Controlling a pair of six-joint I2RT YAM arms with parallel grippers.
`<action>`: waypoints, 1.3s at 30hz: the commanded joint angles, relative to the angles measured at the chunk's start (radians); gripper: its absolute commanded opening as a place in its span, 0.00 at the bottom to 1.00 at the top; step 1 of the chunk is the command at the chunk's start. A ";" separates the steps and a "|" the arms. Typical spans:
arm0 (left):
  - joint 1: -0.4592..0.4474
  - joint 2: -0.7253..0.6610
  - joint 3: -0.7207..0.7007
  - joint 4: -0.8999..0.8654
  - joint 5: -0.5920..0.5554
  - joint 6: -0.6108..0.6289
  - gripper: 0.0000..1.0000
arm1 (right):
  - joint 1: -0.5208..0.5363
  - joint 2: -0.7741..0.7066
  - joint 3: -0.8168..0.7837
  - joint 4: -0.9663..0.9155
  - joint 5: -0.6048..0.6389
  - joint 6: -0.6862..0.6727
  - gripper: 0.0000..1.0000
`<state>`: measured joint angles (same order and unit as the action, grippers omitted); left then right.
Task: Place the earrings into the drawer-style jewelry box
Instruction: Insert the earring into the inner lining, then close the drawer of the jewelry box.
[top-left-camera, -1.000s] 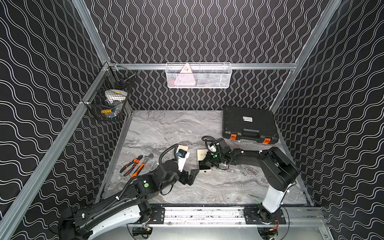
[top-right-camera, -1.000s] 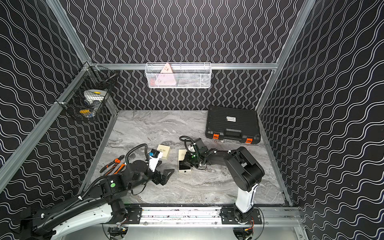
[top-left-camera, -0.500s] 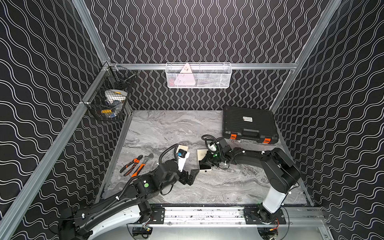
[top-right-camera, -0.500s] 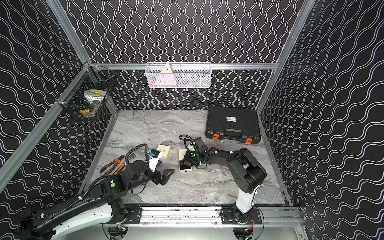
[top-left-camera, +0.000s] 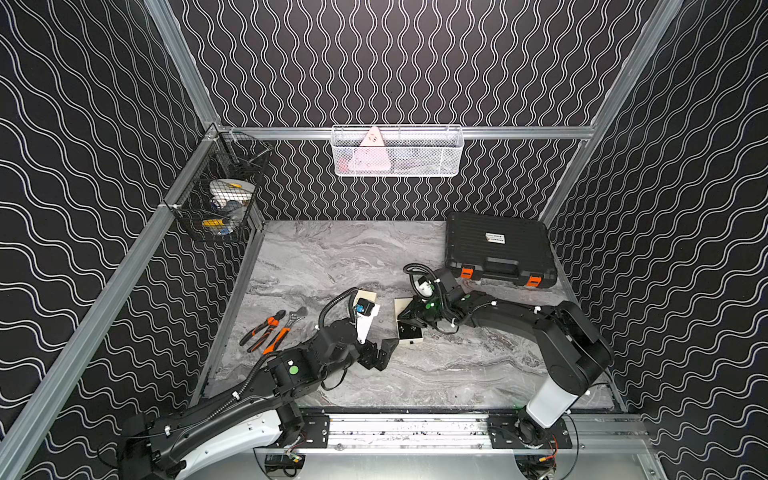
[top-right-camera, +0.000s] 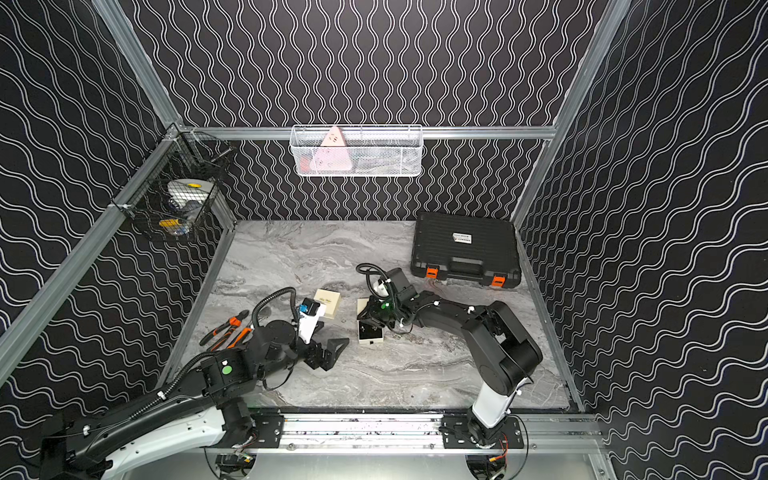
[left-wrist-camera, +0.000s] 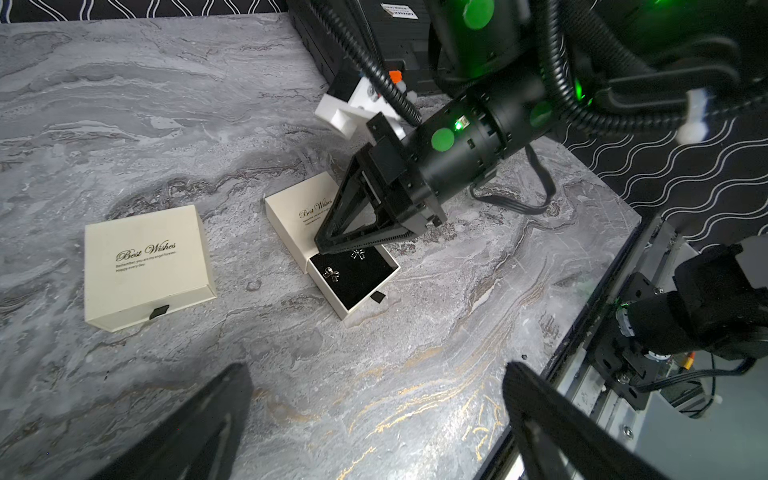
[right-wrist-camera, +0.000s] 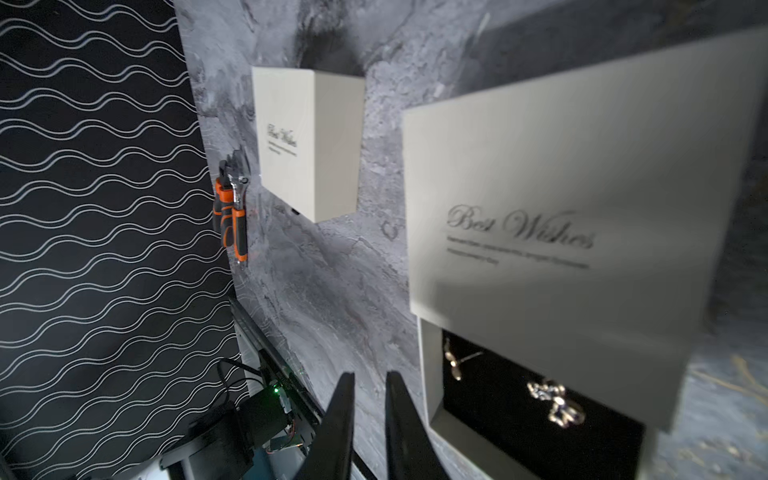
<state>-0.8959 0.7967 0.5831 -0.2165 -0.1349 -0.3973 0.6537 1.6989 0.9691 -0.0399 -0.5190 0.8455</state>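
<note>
Earrings (left-wrist-camera: 331, 273) are lying on the black lining of the jewelry box's (left-wrist-camera: 297, 210) pulled-out drawer (left-wrist-camera: 328, 293). Right jaws are hovering at its edge, slightly parted, gripping nothing; left jaws are gaping wide, empty, near-left. A closed box (left-wrist-camera: 143, 266) is sitting farther left; bare surface (top-left-camera: 457, 374) is stretching nearward.

Cream box (left-wrist-camera: 286, 224), black drawer lining (left-wrist-camera: 361, 279), grey marbled table (left-wrist-camera: 124, 124).

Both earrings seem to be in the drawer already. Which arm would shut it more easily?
Probably the right: the right gripper hangs at the open drawer holding the earrings; the left gripper hovers apart from it.
</note>
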 joint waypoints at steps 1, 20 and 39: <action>0.002 0.015 0.016 0.020 -0.020 0.003 0.99 | 0.006 -0.047 0.008 -0.042 -0.003 0.003 0.20; 0.271 0.900 0.656 -0.104 0.197 0.111 0.99 | 0.137 -0.544 -0.458 -0.133 0.289 -0.136 0.35; 0.320 1.151 0.809 -0.131 0.362 0.134 0.99 | 0.192 -0.218 -0.507 0.344 0.184 -0.079 0.39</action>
<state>-0.5804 1.9598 1.4063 -0.3561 0.2047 -0.2771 0.8452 1.4521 0.4469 0.2405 -0.3275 0.7555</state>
